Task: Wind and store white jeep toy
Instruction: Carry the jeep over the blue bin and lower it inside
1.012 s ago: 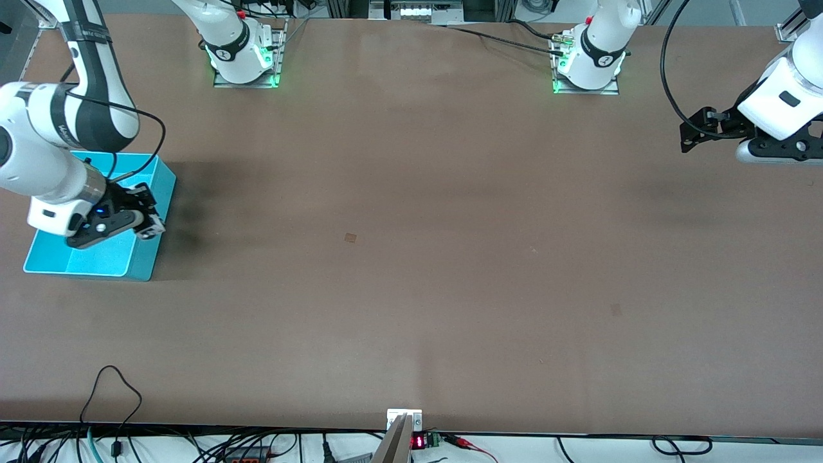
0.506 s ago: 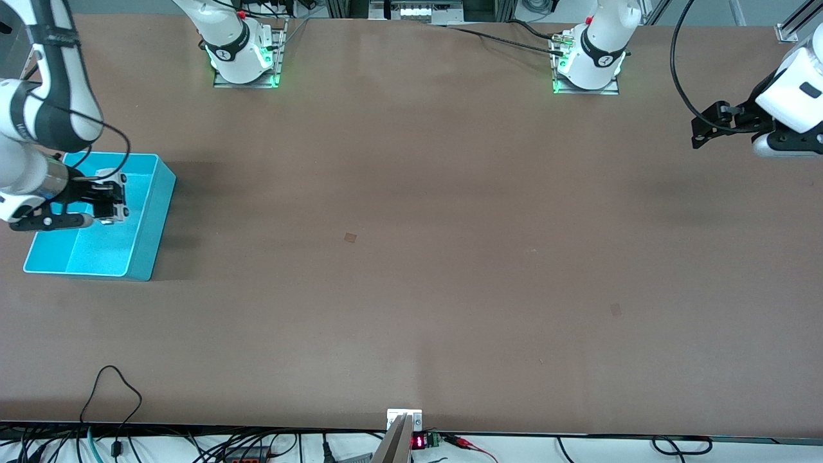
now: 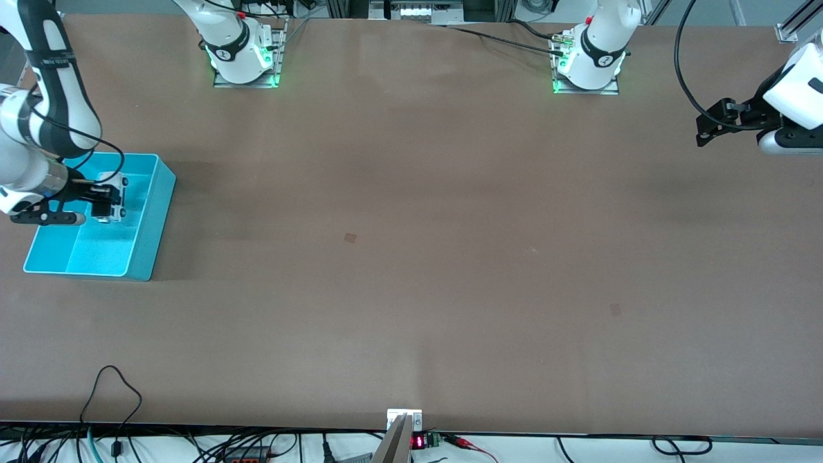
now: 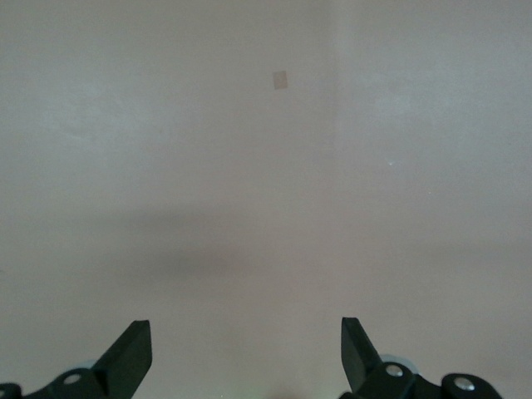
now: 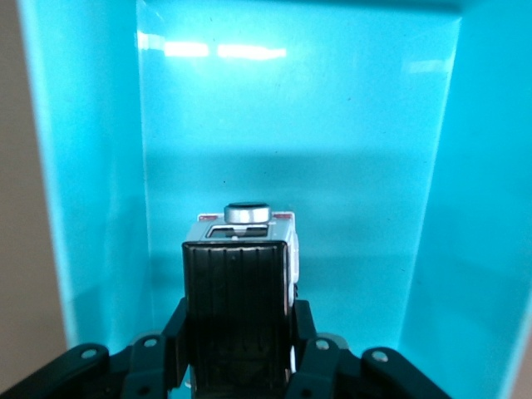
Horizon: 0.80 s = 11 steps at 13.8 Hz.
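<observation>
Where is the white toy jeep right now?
The white toy jeep is clamped in the right tool, over the inside of the turquoise bin at the right arm's end of the table.

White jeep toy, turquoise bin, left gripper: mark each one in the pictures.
white jeep toy [image 5: 239, 268], right wrist view, on its black roof panel.
turquoise bin [image 3: 152, 222], front view, on its side wall toward the table's middle.
left gripper [image 4: 246, 356], left wrist view, midway between its open fingertips.

Right gripper [image 3: 108, 204] clamped — left gripper [image 4: 246, 353] agape
</observation>
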Each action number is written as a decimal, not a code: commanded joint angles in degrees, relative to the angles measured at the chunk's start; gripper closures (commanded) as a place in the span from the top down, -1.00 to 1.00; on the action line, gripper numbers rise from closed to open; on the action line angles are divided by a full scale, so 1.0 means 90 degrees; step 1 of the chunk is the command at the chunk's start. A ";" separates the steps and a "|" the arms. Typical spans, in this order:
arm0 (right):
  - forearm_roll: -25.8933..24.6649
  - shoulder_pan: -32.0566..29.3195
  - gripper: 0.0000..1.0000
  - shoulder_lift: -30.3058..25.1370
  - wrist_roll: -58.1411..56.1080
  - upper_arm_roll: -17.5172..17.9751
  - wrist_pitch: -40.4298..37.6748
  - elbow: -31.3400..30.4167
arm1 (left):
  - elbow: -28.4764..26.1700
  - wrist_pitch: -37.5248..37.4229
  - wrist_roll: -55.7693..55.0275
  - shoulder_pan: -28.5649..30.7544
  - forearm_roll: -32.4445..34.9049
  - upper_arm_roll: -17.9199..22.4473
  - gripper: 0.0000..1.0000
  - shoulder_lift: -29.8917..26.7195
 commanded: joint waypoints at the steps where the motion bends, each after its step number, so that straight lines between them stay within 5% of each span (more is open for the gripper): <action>1: -0.0120 -0.0264 -1.00 0.0080 0.0051 0.0095 0.0613 -0.0380 | 0.0138 -0.0140 0.0070 0.0037 0.0002 -0.0014 1.00 -0.0030; 8: -0.0120 -0.0685 -0.98 0.0550 -0.0193 0.0104 0.1260 -0.0498 | 0.0206 -0.0316 0.0070 0.0037 0.0022 -0.0083 1.00 -0.0030; 9: -0.0120 -0.0675 -0.69 0.0540 -0.0193 0.0104 0.1250 -0.0498 | 0.0206 -0.0316 0.0070 0.0037 0.0021 -0.0083 1.00 -0.0030; 11: -0.0120 -0.0675 0.58 0.0472 -0.0183 0.0104 0.1230 -0.0489 | 0.0206 -0.0335 0.0079 0.0037 0.0021 -0.0083 1.00 -0.0040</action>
